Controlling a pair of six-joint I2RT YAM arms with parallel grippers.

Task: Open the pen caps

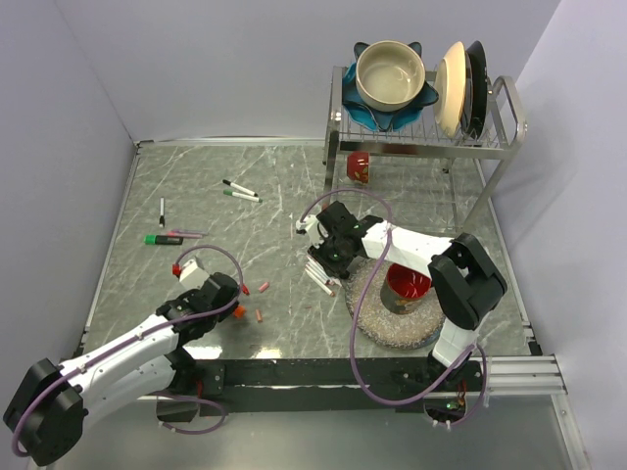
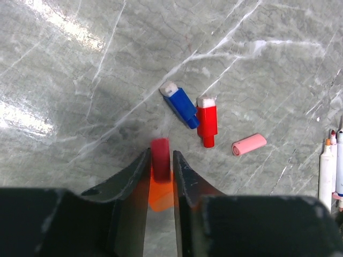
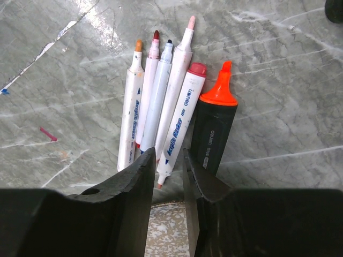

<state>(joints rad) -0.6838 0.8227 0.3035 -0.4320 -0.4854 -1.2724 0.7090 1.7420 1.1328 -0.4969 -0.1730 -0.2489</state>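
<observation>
In the left wrist view my left gripper (image 2: 161, 155) is narrowly open around a red pen cap (image 2: 161, 158). A blurred orange cap (image 2: 161, 195) shows under the jaws. A blue cap (image 2: 180, 106), a red cap (image 2: 207, 122) and a pink cap (image 2: 249, 144) lie on the table ahead. My right gripper (image 3: 170, 155) hovers narrowly open over a row of white markers (image 3: 161, 91). One marker wears a dark red cap (image 3: 196, 69); the others show bare tips. A black highlighter (image 3: 214, 128) with a bare orange tip lies beside them. The top view shows both grippers, left (image 1: 235, 297) and right (image 1: 328, 264).
A dish rack (image 1: 490, 147) with bowls and plates stands at the back right, with a red can (image 1: 359, 166) under it. A red cup (image 1: 407, 286) sits on a round mat (image 1: 377, 318) by the right arm. A green marker (image 1: 162, 239) and thin pens (image 1: 240, 191) lie at the back left.
</observation>
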